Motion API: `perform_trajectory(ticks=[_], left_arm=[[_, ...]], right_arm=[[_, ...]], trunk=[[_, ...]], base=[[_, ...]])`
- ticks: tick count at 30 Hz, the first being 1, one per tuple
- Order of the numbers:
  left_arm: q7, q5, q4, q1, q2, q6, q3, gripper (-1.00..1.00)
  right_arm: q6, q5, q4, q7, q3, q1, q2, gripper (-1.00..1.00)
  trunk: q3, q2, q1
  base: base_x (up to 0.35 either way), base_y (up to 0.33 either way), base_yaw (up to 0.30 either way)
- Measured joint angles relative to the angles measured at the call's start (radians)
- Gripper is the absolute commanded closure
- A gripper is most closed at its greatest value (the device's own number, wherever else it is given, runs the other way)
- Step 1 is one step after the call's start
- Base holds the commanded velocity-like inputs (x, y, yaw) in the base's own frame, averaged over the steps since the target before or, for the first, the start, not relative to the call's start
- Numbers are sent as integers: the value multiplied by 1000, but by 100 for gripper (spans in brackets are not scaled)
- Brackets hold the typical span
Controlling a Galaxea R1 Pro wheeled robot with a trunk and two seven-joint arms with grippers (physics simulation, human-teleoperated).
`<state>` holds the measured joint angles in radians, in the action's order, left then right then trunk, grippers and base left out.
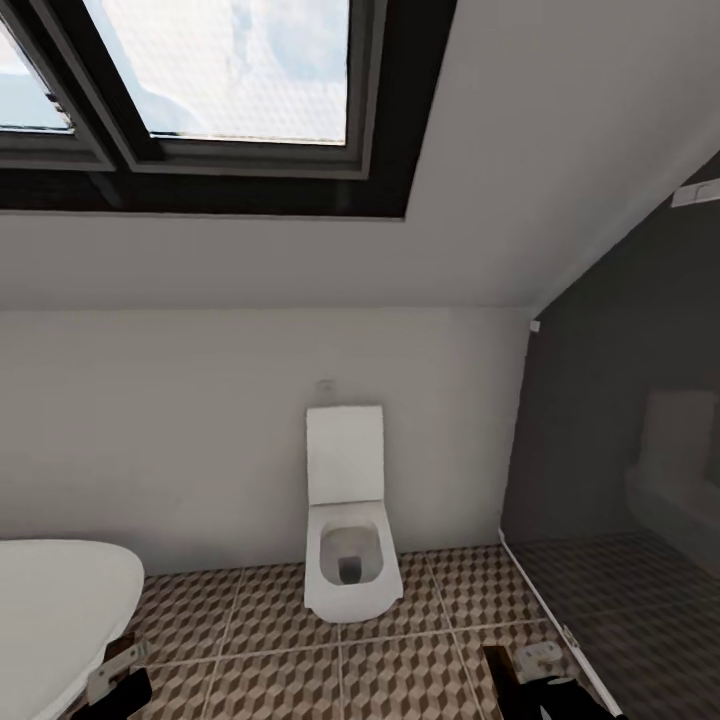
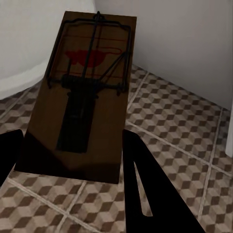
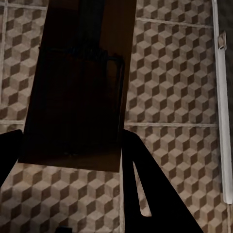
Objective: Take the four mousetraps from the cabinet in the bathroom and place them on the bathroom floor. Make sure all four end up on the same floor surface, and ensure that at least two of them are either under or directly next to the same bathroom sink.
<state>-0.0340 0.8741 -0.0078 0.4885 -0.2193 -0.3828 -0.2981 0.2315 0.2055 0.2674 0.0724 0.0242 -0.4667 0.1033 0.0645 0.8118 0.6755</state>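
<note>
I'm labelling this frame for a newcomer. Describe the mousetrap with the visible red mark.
Over the cube-patterned bathroom floor, beside a white curved fixture, the left pincer grips a mousetrap. Unlike the shadowed one in the other pincer, its red mark shows under dark wire.

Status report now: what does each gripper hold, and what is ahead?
Left gripper shut on a flat brown wooden mousetrap. Right gripper shut on a second mousetrap. White toilet ahead on cube-patterned floor tiles.
</note>
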Motion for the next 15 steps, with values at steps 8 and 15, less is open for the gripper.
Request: perform_trajectory(ticks=[8,15], left_arm=[[1,0,0,0,-3,3,0,100],[2,0,1,0,-4,3,1,100]], right_arm=[[-1,-2,0,0,0,0,1,100],[2,-1,0,1,1,0,1,100]], trunk=[[0,0,0],[0,0,0]], base=[[311,0,6],[319,0,0]])
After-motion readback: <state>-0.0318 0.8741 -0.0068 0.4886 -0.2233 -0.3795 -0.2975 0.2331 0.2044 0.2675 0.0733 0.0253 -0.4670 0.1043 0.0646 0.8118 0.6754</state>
